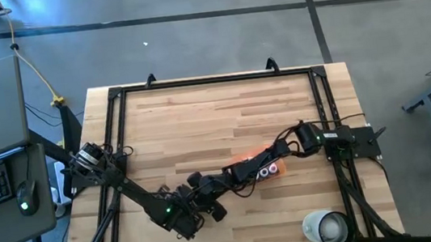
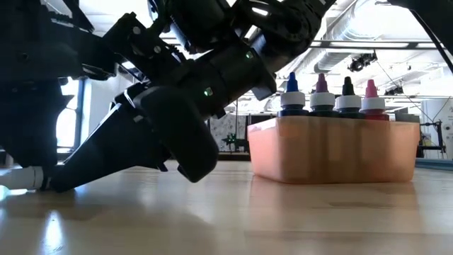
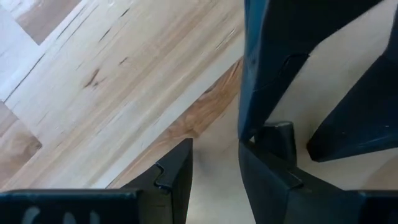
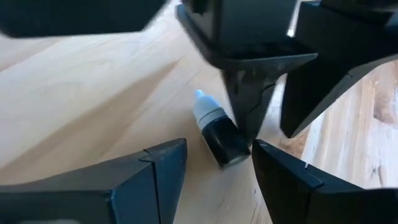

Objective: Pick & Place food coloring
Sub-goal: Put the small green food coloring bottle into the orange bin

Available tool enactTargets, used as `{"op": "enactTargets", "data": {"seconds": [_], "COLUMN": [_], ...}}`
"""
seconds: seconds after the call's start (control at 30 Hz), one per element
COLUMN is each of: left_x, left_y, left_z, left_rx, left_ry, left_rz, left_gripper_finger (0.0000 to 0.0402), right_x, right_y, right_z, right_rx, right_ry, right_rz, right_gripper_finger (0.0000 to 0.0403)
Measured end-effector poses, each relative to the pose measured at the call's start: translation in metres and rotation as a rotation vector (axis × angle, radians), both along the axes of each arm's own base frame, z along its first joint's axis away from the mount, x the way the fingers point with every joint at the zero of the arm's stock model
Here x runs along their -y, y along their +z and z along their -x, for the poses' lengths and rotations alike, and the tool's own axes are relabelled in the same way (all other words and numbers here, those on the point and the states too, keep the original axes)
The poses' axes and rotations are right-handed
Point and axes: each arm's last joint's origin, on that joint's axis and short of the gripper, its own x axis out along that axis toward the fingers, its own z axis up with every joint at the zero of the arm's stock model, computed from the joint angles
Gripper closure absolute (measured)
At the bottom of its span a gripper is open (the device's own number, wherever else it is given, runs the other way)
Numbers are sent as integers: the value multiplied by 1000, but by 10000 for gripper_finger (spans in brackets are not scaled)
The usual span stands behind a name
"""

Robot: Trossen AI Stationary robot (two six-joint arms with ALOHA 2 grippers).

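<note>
One food coloring bottle (image 4: 216, 133), with a dark body and a pale pointed cap, lies on its side on the wooden table. My right gripper (image 4: 217, 168) is open, low and slanting, with the bottle's base end between its fingers. My left gripper (image 3: 214, 180) is open and points steeply down from above; one of its fingers (image 4: 247, 109) stands close beside the bottle's body. In the high view both arms cover the bottle. Several more bottles (image 2: 333, 95) stand upright in the orange tray (image 2: 333, 149). My left gripper has one fingertip (image 4: 249, 127) right beside the lying bottle's dark body; I cannot tell whether it touches. My right gripper has one finger (image 4: 264, 155) close to the bottle's base end (image 4: 231, 157); I cannot tell whether they touch. The bottle lies flat on the table.
The orange tray (image 1: 263, 169) sits just right of both grippers, under the right arm. A white round cup (image 1: 329, 228) stands near the table's front right edge. A black frame (image 1: 211, 79) runs round the tabletop. Bare wood lies toward the far side.
</note>
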Motion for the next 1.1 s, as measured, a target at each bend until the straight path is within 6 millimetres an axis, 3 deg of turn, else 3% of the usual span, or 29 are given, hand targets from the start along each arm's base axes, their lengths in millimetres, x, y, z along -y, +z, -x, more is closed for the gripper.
{"op": "enactTargets", "data": {"seconds": [0.5, 0.8, 1.1], "left_x": [-3, -6, -5], "left_y": [0, 1, 0], "left_z": [5, 5, 6], "left_rx": [-59, -11, -32], "left_ry": [12, 82, 109], "left_rz": [-22, -69, -20], "left_gripper_finger": [276, 276, 276], "right_x": [-7, -7, -4], "right_y": [0, 2, 0], "right_z": [3, 1, 0], "right_rx": [-22, -18, -12], "right_ry": [74, -15, -108], "right_rz": [-38, -90, -34], "right_gripper_finger": [261, 268, 269]}}
